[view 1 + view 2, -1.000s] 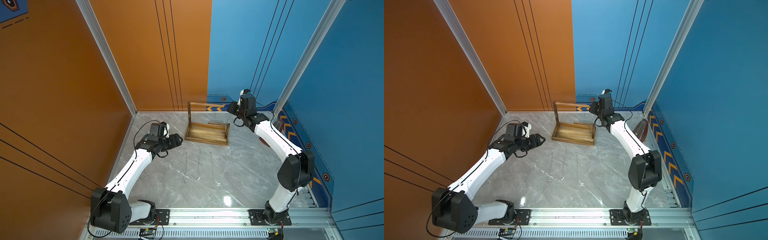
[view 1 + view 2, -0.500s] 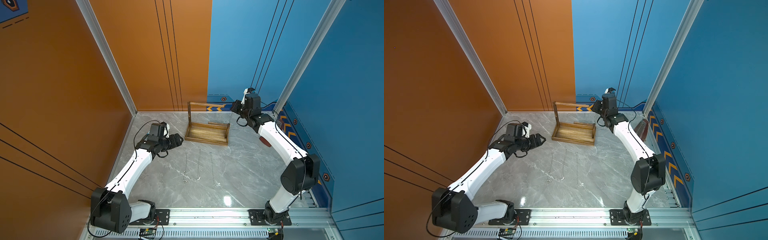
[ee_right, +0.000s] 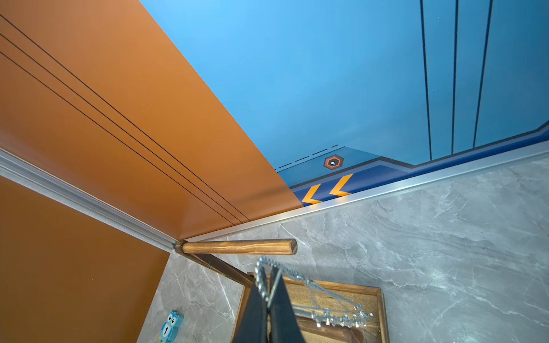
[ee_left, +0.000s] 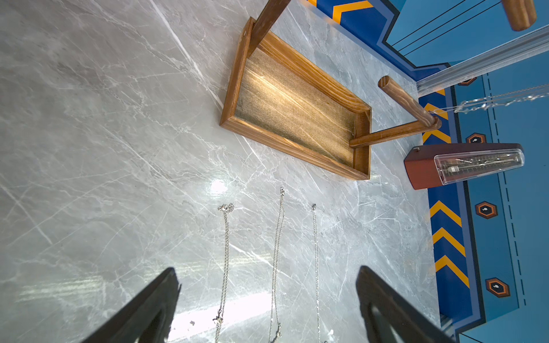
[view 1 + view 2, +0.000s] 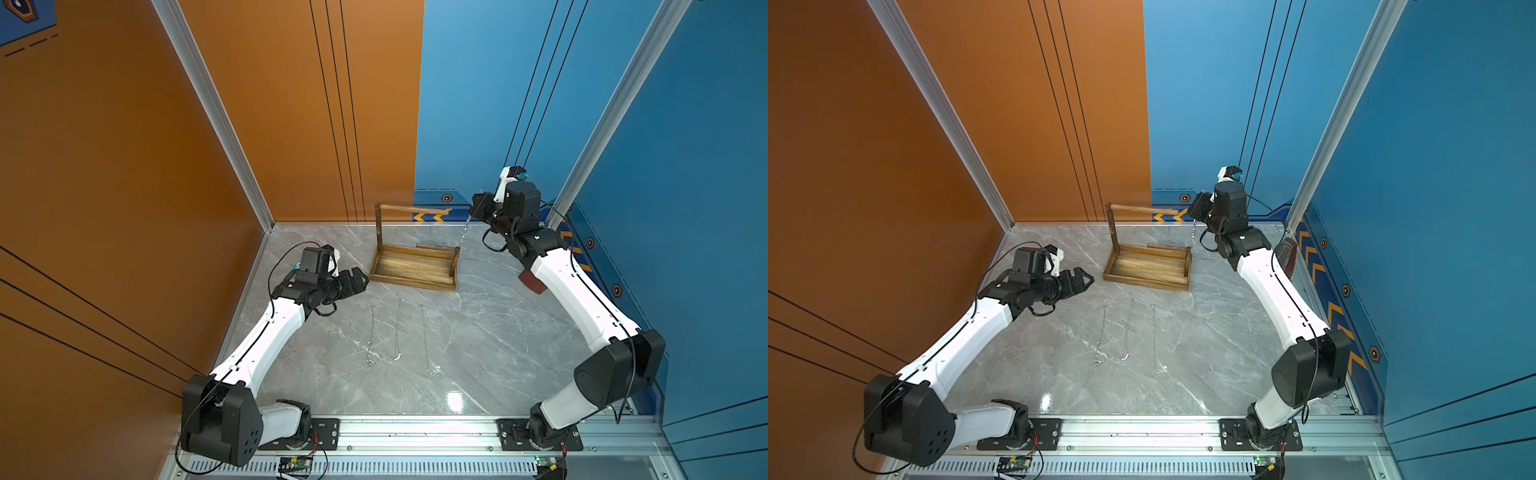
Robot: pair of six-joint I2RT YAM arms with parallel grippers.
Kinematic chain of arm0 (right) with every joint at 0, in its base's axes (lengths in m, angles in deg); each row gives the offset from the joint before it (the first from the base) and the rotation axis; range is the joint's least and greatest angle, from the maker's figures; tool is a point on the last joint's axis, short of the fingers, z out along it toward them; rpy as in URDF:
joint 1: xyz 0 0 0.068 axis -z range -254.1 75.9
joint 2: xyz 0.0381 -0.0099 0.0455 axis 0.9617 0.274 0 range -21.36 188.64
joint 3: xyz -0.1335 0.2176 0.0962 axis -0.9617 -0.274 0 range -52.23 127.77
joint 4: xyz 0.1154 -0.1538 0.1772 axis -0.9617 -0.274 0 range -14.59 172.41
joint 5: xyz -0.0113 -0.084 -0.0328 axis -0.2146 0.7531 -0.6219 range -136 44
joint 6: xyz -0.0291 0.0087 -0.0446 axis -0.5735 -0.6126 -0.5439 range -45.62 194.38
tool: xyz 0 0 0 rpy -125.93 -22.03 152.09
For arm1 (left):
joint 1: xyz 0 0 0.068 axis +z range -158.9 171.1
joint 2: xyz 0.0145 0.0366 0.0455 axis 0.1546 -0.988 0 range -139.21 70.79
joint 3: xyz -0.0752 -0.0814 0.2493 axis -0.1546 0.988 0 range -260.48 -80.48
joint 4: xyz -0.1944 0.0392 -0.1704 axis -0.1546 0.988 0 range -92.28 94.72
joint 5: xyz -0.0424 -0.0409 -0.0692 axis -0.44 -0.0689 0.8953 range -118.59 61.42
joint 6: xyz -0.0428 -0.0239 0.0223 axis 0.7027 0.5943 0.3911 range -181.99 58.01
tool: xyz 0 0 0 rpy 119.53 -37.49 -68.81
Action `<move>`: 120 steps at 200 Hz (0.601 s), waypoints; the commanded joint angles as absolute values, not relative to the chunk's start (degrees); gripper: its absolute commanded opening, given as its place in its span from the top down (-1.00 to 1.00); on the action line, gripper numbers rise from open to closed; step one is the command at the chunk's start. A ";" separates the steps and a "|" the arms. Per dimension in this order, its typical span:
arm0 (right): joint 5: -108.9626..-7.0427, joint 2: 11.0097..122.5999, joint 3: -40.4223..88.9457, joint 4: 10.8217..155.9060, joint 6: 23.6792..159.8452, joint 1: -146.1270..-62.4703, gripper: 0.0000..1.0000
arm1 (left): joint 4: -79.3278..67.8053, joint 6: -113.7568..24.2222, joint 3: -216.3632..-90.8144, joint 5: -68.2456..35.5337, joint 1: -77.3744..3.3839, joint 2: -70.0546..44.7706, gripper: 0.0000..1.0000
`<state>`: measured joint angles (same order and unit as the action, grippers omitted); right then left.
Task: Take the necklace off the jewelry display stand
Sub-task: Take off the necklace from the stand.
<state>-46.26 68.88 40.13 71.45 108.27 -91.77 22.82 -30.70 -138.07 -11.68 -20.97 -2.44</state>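
**Progress.** The lift-off looks done. In both top views the right gripper (image 5: 478, 205) sits right of centre, near the back wall, just past the free end of the top rod (image 5: 411, 209). The necklace (image 5: 465, 232) hangs straight down from it, apart from the wood. In the right wrist view its jaws are pinched flat on the chain (image 3: 261, 277), and the rod (image 3: 237, 247) above them is bare, with no loop over it. What seems to remain is carrying the piece off and setting it down on the table (image 5: 498, 332). Three other chains (image 5: 397, 328) lie in a row there, at centre frame below the tray, which is the likely place for it.

**Left gripper.** The left gripper (image 5: 359, 280) is left of centre beside the tray's left end. Its claw is spread wide and empty, touching nothing.

**Condition of the items.** The necklace is a fine silver twisted chain, doubled over at the grip. A short run of small beads or links (image 3: 338, 316) shows low in the right wrist view, too small to detail. The chain is slack and will probably swing when moved.

The jewelry display stand (image 5: 411, 282) is brown stained wood, standing upright at centre back. Its tray holds no jewelry.

A dark red metronome (image 4: 463, 164) stands to the right, well clear of the stand.
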 commanded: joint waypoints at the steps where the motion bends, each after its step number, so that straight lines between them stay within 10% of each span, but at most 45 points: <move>1: -46.20 65.21 40.10 69.63 105.94 -92.69 1.00 | 22.95 -31.40 -137.43 -12.38 -21.54 -1.49 -0.92; 120: -51.73 51.74 33.41 62.19 103.16 -95.60 1.00 | 18.93 -32.85 -135.27 -13.23 -23.37 2.93 -0.97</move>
